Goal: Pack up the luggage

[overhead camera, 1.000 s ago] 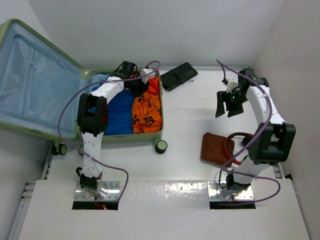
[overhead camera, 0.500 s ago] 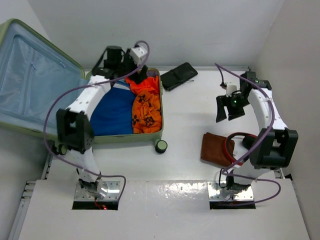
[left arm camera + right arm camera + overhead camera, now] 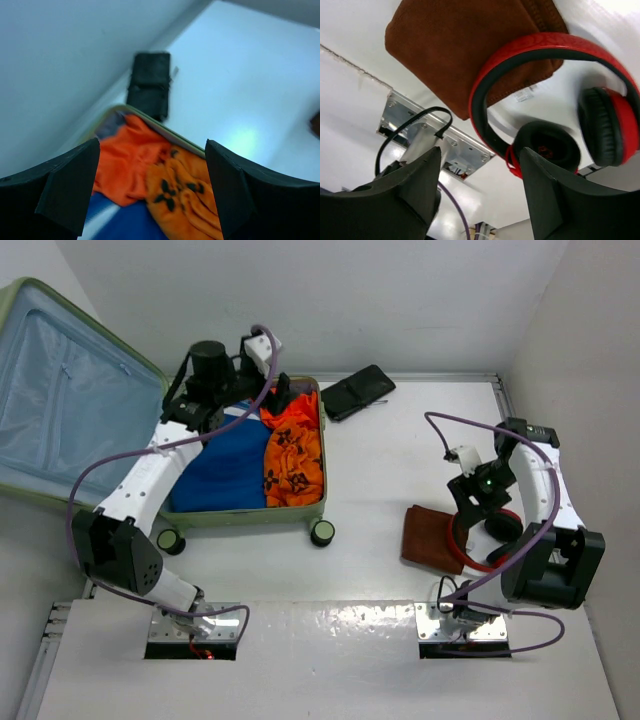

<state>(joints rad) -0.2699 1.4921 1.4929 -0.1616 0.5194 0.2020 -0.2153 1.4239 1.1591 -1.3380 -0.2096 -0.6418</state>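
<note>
Pos. of luggage: lies open on desk, lid w/ light-blue lining raised and leaning away to the L. Base shell holds blue cloth on L side and orange patterned cloth on R side; the two cloths touch. Black casters sit along the near wall of the luggage.

L gripper: above far-R corner of the luggage base, over the orange cloth. Fingers stand wide apart w/ nothing between them. No contact w/ the cloth visible in wrist view.

Black pouch: flat on desk, just beyond far-R corner of the luggage, not touching it.

Brown cloth: folded, flat on desk, well to the R of the luggage.

Red headphones: farther R of the luggage than the brown cloth. Headband overlaps the cloth's edge; ear cups w/ black pads lie off the cloth, on the desk.

R gripper: above the headphones, well apart from the luggage. Fingers apart, nothing clamped. Contact btw. fingertips and headband: none.
</note>
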